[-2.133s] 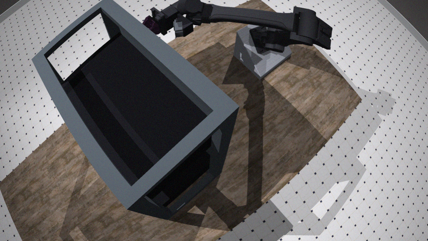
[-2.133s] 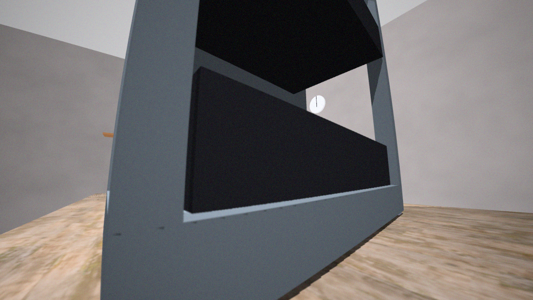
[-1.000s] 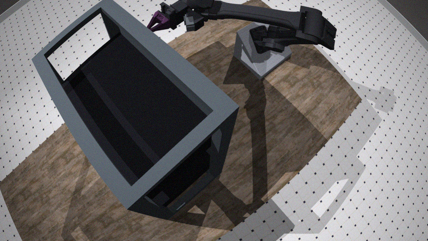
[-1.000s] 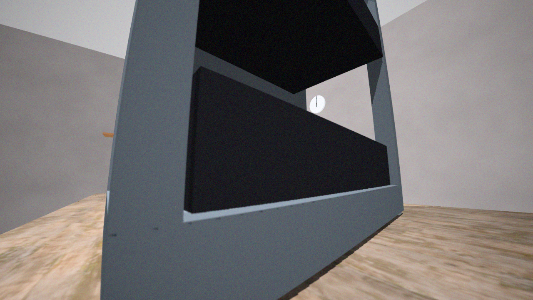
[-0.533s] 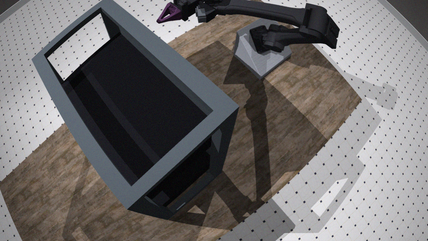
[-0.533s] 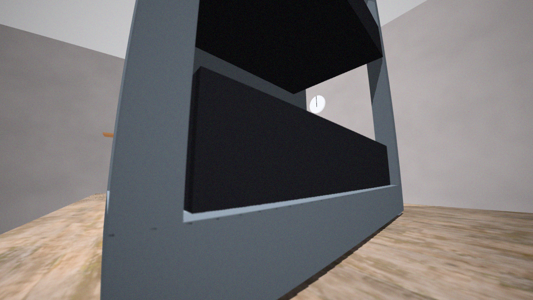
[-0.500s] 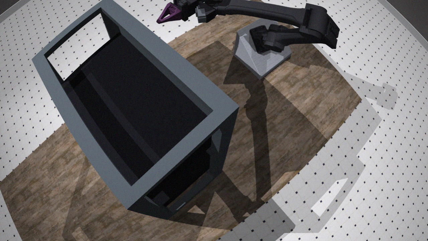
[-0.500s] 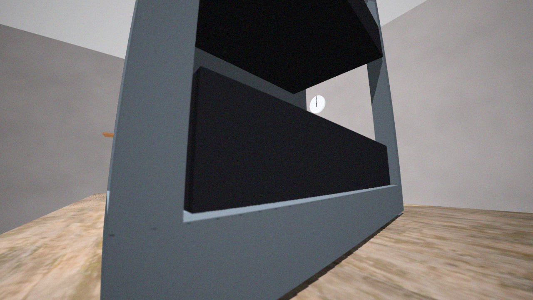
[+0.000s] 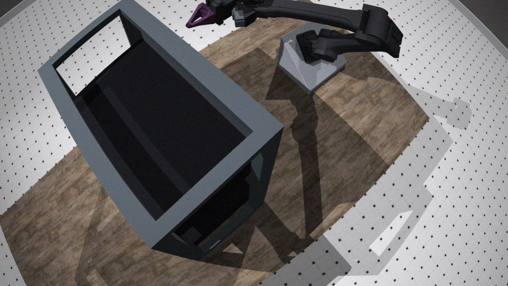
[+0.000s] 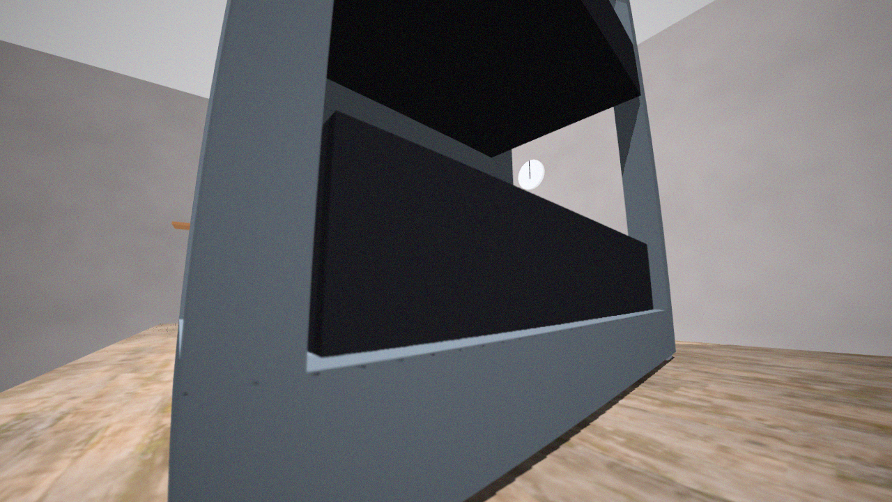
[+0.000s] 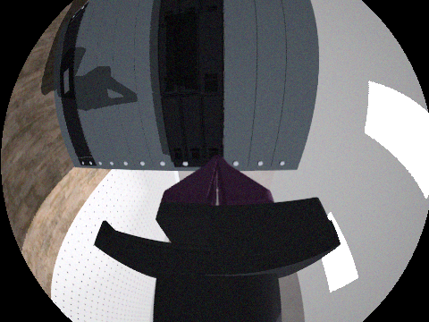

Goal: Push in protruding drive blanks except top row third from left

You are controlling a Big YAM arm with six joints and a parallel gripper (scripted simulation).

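The grey rack (image 9: 199,71) (image 10: 249,249) (image 11: 268,66) stands upright on the wooden floor. Its front face fills the top of the wrist view, turned on its side, as grey panels split by thin lines with one dark band (image 11: 191,66) across them. I cannot tell from here which blanks stick out. My gripper (image 9: 193,22) (image 11: 217,172) has purple fingers, is shut and holds nothing. It points at the front face near the dark band's end, a short gap away, without touching. Its shadow (image 11: 102,89) falls on the face. The exterior view shows only the rack's back.
The arm's grey pedestal (image 9: 312,71) stands on the wood patch (image 9: 355,142) to the right of the rack. White dotted floor (image 9: 443,177) lies around the patch. A round white clock (image 10: 530,173) hangs on the far wall.
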